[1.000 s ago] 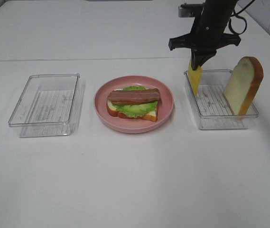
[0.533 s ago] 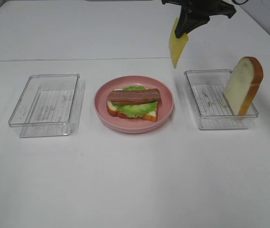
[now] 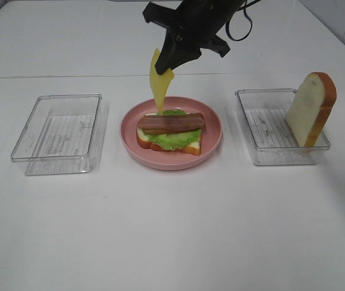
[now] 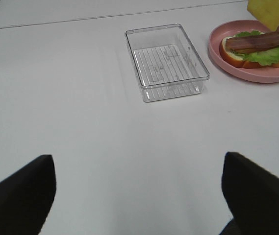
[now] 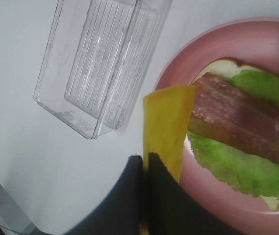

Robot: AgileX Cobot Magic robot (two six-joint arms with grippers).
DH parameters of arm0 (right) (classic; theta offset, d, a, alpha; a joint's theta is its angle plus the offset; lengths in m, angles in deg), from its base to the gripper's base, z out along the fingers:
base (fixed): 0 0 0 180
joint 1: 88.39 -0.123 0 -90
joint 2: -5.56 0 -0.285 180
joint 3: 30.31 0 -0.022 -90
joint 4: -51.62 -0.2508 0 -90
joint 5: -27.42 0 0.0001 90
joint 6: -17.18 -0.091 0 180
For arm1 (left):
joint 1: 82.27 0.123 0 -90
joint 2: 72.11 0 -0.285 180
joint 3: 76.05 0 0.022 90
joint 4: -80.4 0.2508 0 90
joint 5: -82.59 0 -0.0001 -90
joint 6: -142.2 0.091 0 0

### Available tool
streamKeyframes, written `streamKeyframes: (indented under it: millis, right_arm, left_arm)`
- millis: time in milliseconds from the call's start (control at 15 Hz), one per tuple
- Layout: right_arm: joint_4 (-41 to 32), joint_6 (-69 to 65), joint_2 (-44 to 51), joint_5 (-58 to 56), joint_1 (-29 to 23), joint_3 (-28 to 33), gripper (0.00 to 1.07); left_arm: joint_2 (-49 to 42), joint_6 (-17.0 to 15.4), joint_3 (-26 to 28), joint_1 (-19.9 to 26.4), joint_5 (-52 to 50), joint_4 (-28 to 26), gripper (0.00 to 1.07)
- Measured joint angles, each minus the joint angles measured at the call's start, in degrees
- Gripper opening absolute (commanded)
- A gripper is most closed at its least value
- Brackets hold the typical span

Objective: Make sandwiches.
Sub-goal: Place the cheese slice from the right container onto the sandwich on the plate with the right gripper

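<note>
The right arm (image 3: 190, 27) reaches across to the upper middle of the high view, its jaws pressed together on the top edge of the yellow cheese slice (image 3: 159, 85). The slice hangs tilted, its lower corner over the back edge of the sandwich on the pink plate (image 3: 213, 142); whether it touches the stack I cannot tell. On the plate lies the open sandwich (image 3: 171, 132): bread, lettuce (image 3: 173, 140) and a bacon strip (image 3: 171, 123) on top, all inside the rim. A clear box (image 3: 56, 166) left of the plate and a second clear box (image 3: 280, 159) right of it each leave a strip of bare tabletop (image 3: 172, 230) beside the plate, and the lower half of the frame is open. A bread slice (image 3: 311, 109) leans on edge at the right box's right end. The left arm's jaws are spread wide and hold nothing, one fingertip at the bottom edge of the left wrist view, right of the middle. A second ago the cheese stood in the right box; half a second ago it hung above the gap between box and plate; all else has stayed put
</note>
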Motion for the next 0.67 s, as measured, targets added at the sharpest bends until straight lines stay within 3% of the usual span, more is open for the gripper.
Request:
streamKeyframes:
  millis: [333,467,533,667]
  right_arm:
    - [-4.3,0.2,-6.7,0.7,-2.0,0.0,0.0]
    - [-0.3,-1.1,-7.4,2.6,-2.0,0.0,0.0]
    - [6.6,-5.4,-7.5,4.1,-2.0,0.0,0.0]
    - [11.3,-8.3,-7.5,4.2,-2.0,0.0,0.0]
  left_arm:
    - [0.0,0.0,0.0,0.0,0.0,0.0,0.87]
    - [0.0,0.0,0.0,0.0,0.0,0.0,0.87]
    - [0.0,0.0,0.0,0.0,0.0,0.0,0.87]
    - [0.0,0.0,0.0,0.0,0.0,0.0,0.87]
